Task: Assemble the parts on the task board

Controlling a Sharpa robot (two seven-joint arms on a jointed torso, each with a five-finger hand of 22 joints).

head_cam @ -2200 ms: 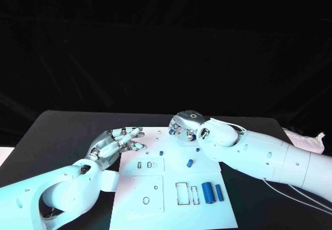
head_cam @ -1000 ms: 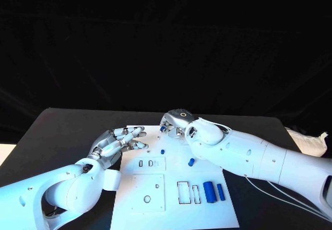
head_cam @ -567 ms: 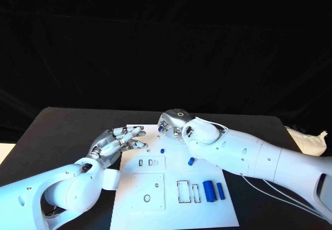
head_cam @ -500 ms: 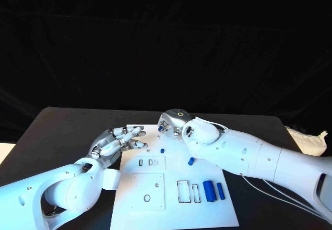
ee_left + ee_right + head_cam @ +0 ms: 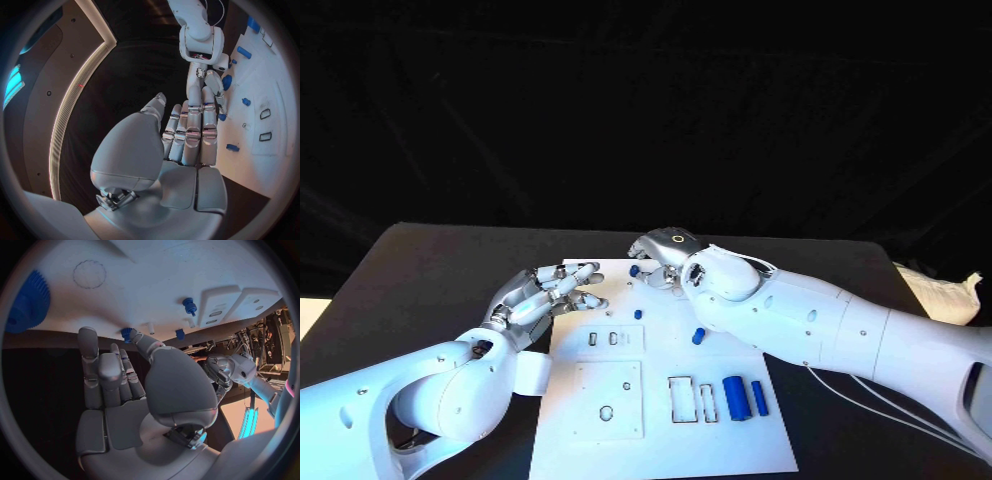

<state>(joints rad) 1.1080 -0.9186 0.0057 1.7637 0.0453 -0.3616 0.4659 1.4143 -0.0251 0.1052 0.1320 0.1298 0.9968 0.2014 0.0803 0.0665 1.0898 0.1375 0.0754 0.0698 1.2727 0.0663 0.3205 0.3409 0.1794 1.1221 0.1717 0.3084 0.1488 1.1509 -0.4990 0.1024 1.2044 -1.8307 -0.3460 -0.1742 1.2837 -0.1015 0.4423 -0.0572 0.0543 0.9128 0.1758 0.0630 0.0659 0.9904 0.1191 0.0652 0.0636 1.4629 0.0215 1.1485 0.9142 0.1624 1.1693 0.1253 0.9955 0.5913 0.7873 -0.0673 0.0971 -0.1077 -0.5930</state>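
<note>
A black table is carrying the white task board at its middle, with black drapery hanging behind. The blue parts are lying and standing across the board. The left hand is hovering at the board's left edge, fingers spread, grasping nothing. The right hand is reaching over the board's far edge, fingertips close to a small blue peg; cannot tell whether it is grasping it.
</note>
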